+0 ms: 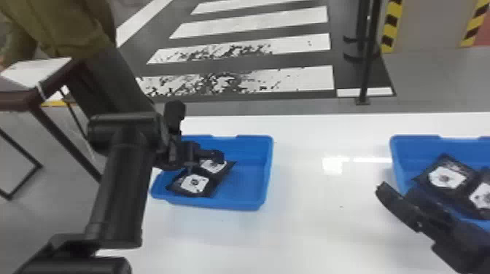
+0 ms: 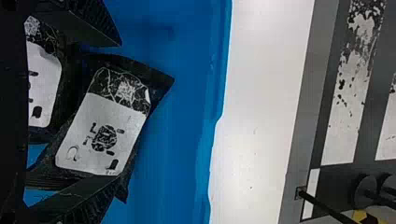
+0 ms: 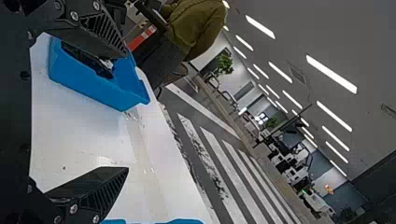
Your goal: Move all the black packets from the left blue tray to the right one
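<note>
In the head view my left gripper [image 1: 204, 160] is low over the left blue tray [image 1: 269, 171], which holds two black packets, a nearer one [image 1: 194, 183] and a farther one [image 1: 214, 165]. The left wrist view has the open left gripper [image 2: 109, 112] with its fingers apart on either side of a packet [image 2: 102, 135]; another packet [image 2: 44, 84] lies beside it. My right gripper [image 1: 401, 215] is at the near edge of the right blue tray [image 1: 397, 160], where two packets [image 1: 446, 177] lie. In the right wrist view the right gripper [image 3: 126, 112] stands open and holds nothing.
Both trays stand on a white table [image 1: 310, 226], with a wide stretch of tabletop between them. A dark-framed table [image 1: 25, 98] is at the far left. Beyond the white table's back edge, a black post [image 1: 367, 65] rises from the floor.
</note>
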Motion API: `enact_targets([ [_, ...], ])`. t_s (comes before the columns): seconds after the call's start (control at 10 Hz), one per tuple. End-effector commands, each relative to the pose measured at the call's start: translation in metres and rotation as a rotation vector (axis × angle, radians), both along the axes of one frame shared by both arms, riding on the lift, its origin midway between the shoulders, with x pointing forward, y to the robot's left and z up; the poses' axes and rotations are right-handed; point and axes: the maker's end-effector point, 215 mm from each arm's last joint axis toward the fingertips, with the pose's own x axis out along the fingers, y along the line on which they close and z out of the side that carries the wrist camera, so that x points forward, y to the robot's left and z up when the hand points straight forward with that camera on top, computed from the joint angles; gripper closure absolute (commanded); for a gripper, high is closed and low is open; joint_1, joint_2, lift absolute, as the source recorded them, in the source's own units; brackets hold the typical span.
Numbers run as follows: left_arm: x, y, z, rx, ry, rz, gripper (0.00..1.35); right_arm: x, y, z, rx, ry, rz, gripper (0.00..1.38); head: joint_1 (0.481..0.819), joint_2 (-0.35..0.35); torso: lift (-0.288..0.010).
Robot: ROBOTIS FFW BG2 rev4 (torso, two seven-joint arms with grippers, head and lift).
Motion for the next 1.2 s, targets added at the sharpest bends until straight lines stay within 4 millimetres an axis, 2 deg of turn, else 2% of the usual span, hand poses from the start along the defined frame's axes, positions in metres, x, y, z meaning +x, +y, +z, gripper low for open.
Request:
enact_targets([
  [0.0,0.005,-0.006,-0.007,-0.016,0.013,-0.01,0.0,0.001,0.001,-0.001,0.006,0.003,0.0,0.17,0.695,0.274,-0.14],
  [0.2,0.005,-0.005,-0.016,-0.025,0.026,-0.003,0.05,0.0,0.004,-0.002,0.017,0.007,0.007,0.17,0.695,0.269,-0.14],
  [0.3,0.001,-0.006,-0.024,-0.029,0.043,0.0,0.23,0.0,0.005,-0.003,0.022,0.01,0.008,0.17,0.695,0.269,-0.14],
  [0.4,0.001,-0.008,-0.029,-0.029,0.033,-0.004,0.72,-0.001,0.005,-0.002,0.026,0.009,0.009,0.17,0.695,0.271,-0.14],
  [0.5,-0.001,-0.008,-0.034,-0.049,0.024,0.012,1.02,-0.001,0.006,0.0,0.036,0.008,0.012,0.17,0.695,0.272,-0.14],
  [0.6,-0.003,-0.012,-0.036,-0.057,0.025,0.007,1.02,-0.001,0.006,-0.002,0.036,0.011,0.014,0.17,0.695,0.272,-0.14],
  [0.7,0.0,-0.012,-0.035,-0.059,0.005,-0.002,1.15,-0.002,0.007,-0.001,0.039,0.011,0.015,0.17,0.695,0.271,-0.14],
  [0.8,0.001,-0.012,-0.029,-0.072,-0.038,-0.003,1.21,-0.002,0.007,-0.002,0.042,0.012,0.016,0.17,0.695,0.268,-0.14],
  [0.9,-0.007,-0.016,-0.024,-0.088,-0.068,-0.007,1.21,-0.003,0.007,-0.002,0.046,0.015,0.017,0.17,0.695,0.267,-0.14],
  [1.1,-0.015,-0.028,0.005,-0.124,-0.167,-0.035,1.21,-0.004,0.008,-0.001,0.046,0.011,0.018,0.17,0.695,0.265,-0.14],
])
